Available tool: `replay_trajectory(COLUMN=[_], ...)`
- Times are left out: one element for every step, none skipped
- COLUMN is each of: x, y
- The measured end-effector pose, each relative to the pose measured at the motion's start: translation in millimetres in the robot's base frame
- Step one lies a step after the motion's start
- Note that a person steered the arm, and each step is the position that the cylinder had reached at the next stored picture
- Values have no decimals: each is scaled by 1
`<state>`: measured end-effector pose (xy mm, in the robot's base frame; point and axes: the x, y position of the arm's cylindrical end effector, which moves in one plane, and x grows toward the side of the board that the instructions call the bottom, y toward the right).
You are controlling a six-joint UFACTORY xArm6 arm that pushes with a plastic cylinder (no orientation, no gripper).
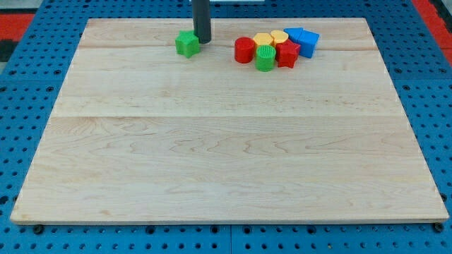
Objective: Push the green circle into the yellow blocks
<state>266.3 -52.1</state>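
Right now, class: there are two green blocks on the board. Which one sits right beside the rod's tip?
The green star, alone toward the view's left, with my tip just to its right. The green circle sits in the cluster by the yellow blocks.

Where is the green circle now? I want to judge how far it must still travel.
The green circle sits near the view's top, right of centre, at the cluster's front edge, between the red cylinder and red star, just below the yellow blocks.

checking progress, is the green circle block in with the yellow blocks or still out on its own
In with them: the green circle block sits against the yellow blocks in the cluster. My tip is by the green star block.
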Motion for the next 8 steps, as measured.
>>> replay_trajectory(x=[14, 15, 63, 107, 111, 93, 91, 72], y=[-3, -5, 12, 37, 85, 113, 114, 132])
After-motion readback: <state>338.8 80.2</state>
